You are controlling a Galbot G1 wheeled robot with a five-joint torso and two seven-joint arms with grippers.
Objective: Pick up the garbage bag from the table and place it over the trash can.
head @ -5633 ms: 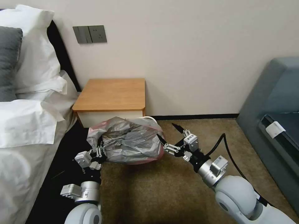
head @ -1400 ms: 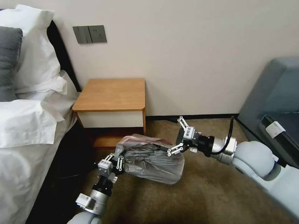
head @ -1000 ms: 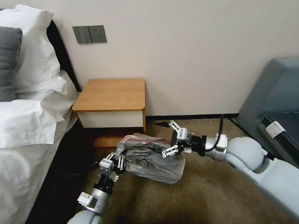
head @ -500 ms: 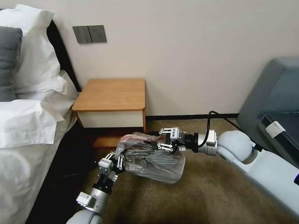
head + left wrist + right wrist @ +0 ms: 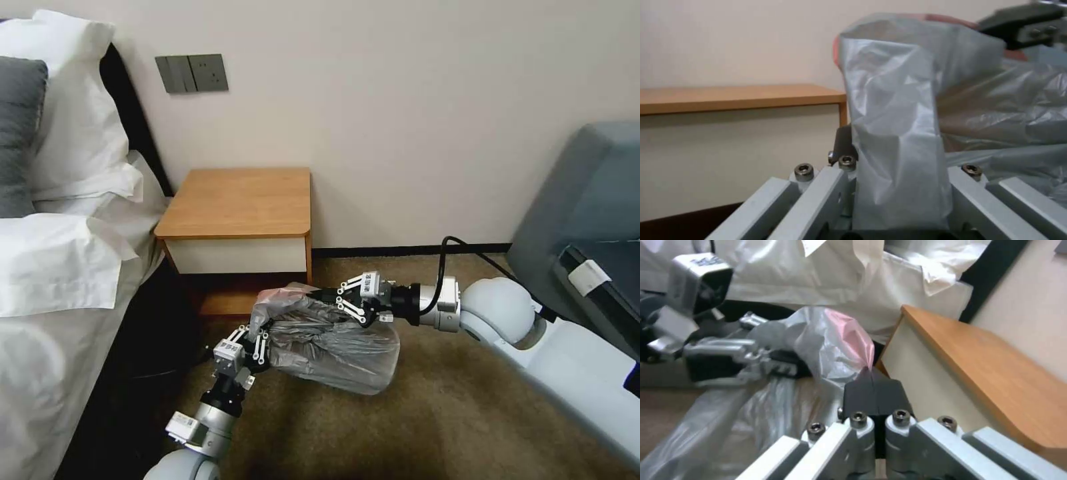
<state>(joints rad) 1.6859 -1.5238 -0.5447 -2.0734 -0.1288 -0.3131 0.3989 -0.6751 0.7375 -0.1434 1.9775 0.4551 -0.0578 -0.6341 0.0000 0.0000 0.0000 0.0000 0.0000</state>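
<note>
Both grippers on the garbage bag, over the carpet in front of the table.

Left gripper (image 5: 255,339) pinches a fold of the garbage bag (image 5: 333,343) at its left end; grey film rises between the fingers (image 5: 842,146); table (image 5: 240,203) stands just behind, top bare; right gripper (image 5: 319,294) at the bag's upper edge, dark fingertips (image 5: 873,390) pressed together at the pinkish rim; trash can not discernible under the plastic.

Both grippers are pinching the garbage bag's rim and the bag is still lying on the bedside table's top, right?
Not quite: both grippers do pinch the garbage bag, left gripper and right gripper, but the head view shows the bag held up over the carpet in front of the table, not on it.
</note>
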